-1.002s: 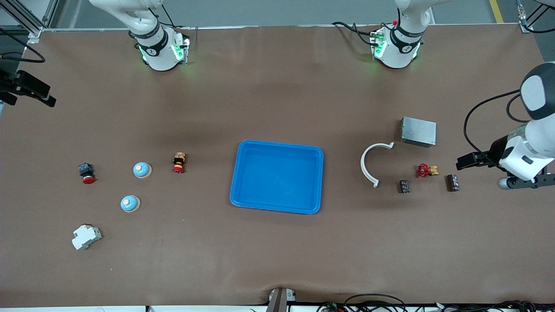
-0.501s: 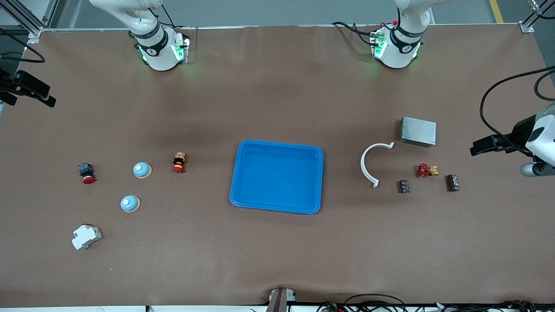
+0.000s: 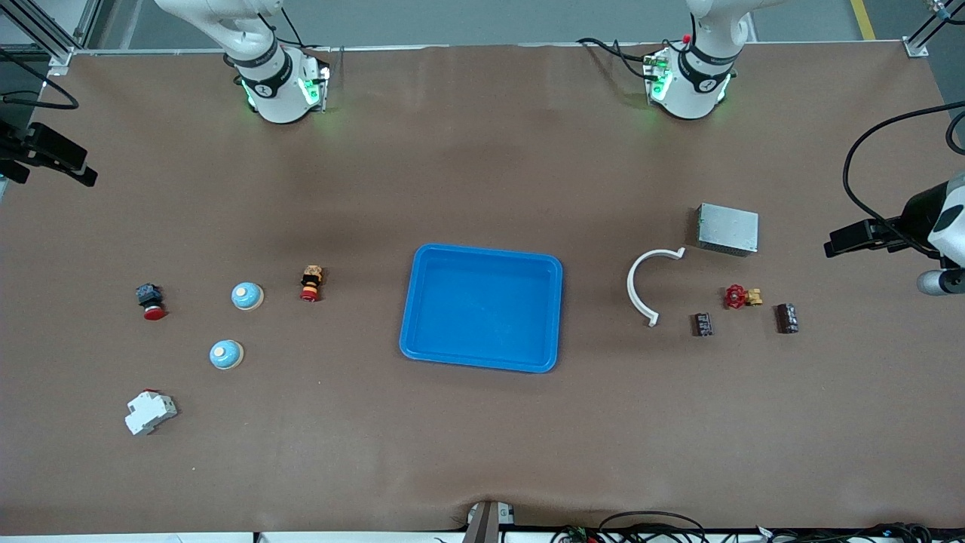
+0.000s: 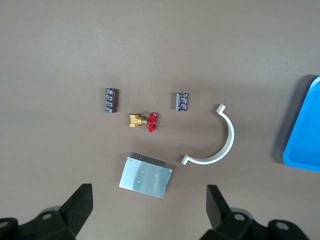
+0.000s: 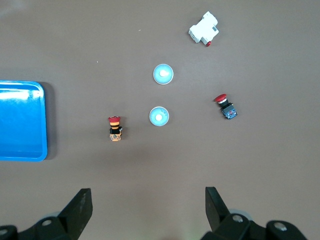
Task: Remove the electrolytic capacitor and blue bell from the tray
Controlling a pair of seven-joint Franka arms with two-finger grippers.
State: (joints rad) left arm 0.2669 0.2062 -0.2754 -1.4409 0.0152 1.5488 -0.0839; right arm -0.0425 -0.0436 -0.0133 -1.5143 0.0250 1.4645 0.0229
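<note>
The tray [image 3: 482, 308] lies mid-table with nothing in it. Both electrolytic capacitors [image 3: 703, 324] sit toward the left arm's end, both blue bells [image 3: 246, 296] toward the right arm's end. Left gripper [image 4: 149, 212] and right gripper [image 5: 148, 210] hang open, holding nothing.

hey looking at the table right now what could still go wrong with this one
The tray is still empty, so there is no finished work to disturb yet. Both capacitors lie on their sides and might roll if bumped. The left gripper, fingers open, hangs above the grey metal box and could nudge it if lowered.
</note>
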